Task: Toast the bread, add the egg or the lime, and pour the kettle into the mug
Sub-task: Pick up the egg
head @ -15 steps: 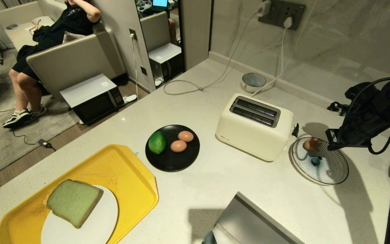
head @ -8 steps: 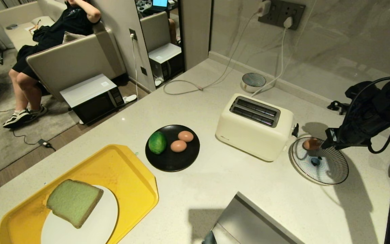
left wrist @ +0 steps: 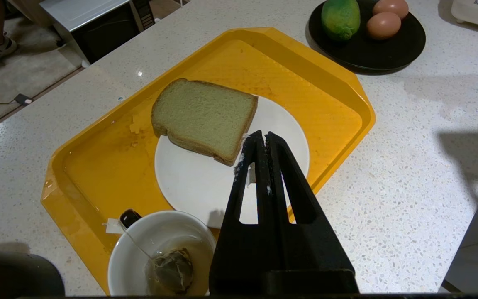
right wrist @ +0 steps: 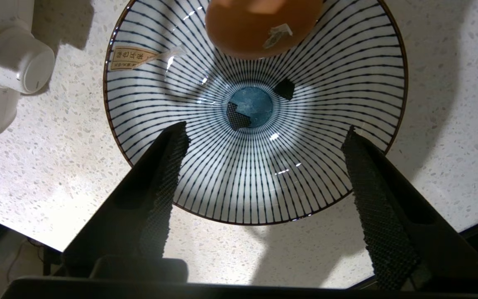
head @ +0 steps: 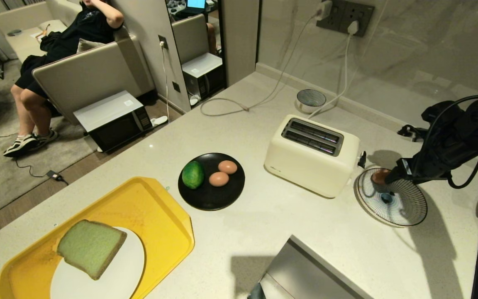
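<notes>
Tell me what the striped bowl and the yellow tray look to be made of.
Striped bowl: likely glazed ceramic; sharp white glints on its painted lines. Yellow tray: probably moulded plastic, smooth with a soft sheen, uniform colour and rounded raised rim.

On the counter [head: 264, 232], a tray [head: 156, 207] sat near left, bearing a plate [head: 127, 270] with the bread [head: 91, 247] on it. Right of the tray, a dish [head: 214, 199] held the lime [head: 192, 175] and two eggs. Farther right stood the toaster [head: 311, 155], then a bowl [head: 405, 211] with an egg [head: 379, 176] in it.
</notes>
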Controlling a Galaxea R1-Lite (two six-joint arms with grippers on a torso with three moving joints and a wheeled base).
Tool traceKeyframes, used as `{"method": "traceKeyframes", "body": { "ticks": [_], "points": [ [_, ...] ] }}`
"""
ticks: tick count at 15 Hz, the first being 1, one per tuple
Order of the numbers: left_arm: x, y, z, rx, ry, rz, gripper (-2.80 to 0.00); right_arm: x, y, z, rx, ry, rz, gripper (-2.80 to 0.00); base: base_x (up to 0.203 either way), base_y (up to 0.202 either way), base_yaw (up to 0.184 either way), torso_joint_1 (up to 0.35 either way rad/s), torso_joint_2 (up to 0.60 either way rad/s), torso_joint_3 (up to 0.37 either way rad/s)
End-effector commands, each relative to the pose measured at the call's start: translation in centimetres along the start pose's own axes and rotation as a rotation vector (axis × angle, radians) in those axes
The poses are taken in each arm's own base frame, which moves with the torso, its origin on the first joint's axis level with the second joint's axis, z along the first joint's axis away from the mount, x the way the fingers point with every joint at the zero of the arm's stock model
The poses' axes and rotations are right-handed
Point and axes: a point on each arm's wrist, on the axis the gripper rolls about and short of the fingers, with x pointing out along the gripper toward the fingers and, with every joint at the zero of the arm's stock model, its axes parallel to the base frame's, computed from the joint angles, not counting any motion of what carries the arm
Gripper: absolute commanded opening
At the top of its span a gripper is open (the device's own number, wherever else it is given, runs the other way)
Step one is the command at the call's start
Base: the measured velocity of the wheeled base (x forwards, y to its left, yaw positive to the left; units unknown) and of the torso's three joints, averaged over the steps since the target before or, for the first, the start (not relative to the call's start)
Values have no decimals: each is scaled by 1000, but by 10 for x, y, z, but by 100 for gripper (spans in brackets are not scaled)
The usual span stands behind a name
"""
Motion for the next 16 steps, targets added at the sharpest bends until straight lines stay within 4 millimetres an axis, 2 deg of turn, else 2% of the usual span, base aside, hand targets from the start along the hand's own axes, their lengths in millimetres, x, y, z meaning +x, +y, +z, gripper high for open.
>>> {"method": "traceKeyframes", "body": {
  "ticks": [1,11,16],
  "points": [
    [0,0,0,0,-1,1,-280,7,0,-1,-11,20,6,0,0,0,0,0,0,0],
    [0,0,0,0,-1,1,-280,36,-1,5,-66,-5,4,0,0,0,0,0,0,0],
    [0,0,0,0,-1,1,-280,42,-1,6,-86,-7,4,0,0,0,0,0,0,0]
  ]
}}
